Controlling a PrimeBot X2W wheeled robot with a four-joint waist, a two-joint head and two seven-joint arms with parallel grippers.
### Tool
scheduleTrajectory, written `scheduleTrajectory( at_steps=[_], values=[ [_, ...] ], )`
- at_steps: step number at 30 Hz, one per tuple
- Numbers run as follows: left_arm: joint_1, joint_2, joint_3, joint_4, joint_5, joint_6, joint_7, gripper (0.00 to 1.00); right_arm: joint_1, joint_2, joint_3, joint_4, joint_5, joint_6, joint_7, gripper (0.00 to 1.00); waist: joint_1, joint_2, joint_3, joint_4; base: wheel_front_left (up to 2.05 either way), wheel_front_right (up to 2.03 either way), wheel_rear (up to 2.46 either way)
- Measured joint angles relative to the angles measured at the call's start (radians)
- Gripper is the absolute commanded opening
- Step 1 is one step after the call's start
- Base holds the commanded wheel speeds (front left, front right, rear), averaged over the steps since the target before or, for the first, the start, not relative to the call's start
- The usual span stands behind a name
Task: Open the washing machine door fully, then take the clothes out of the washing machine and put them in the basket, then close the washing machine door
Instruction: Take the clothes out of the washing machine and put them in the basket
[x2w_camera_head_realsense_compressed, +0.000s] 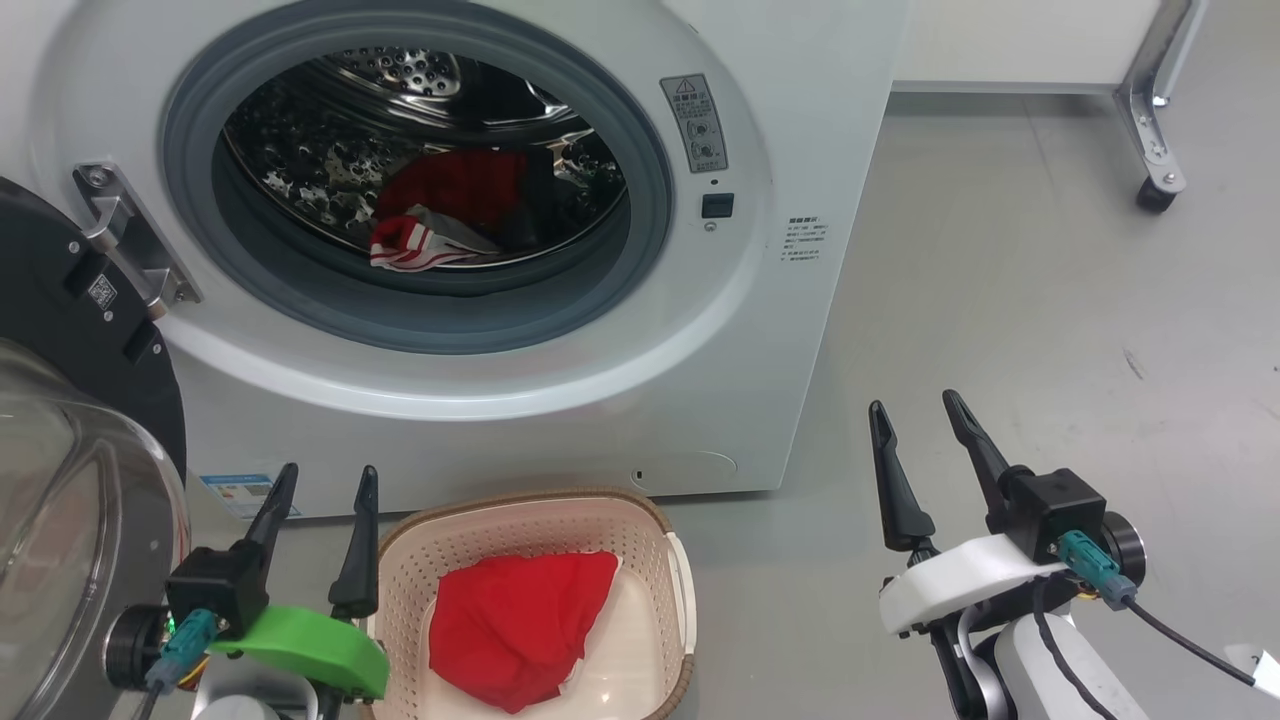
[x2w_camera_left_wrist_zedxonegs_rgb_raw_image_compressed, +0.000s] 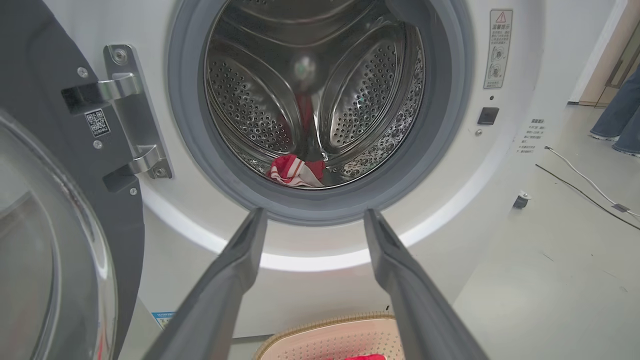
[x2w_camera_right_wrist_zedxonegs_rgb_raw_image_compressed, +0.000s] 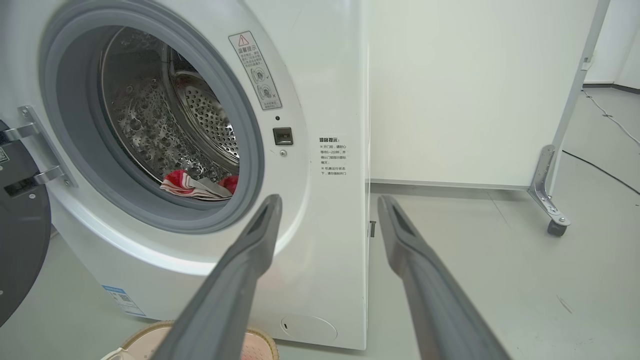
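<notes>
The washing machine stands with its door swung wide open to the left. Red clothes with striped trim lie at the bottom of the steel drum, also seen as the clothes and the clothes. A red garment lies in the cream basket on the floor before the machine. My left gripper is open and empty, just left of the basket. My right gripper is open and empty over bare floor right of the machine.
A white panel on a wheeled metal leg stands at the back right. Cables run over the grey floor, and a person's legs show at the far right of the left wrist view.
</notes>
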Motion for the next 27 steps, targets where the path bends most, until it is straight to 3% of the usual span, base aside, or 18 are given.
scheduleTrajectory(
  at_steps=[27],
  values=[
    [0.111, 0.01, -0.003, -0.178, 0.002, 0.049, 0.07, 1.0, 0.029, 0.004, -0.001, -0.021, 0.0, -0.001, 0.0, 1.0, 0.0, 0.0, 0.001, -0.022, 0.0, 0.0, 0.0]
  ],
)
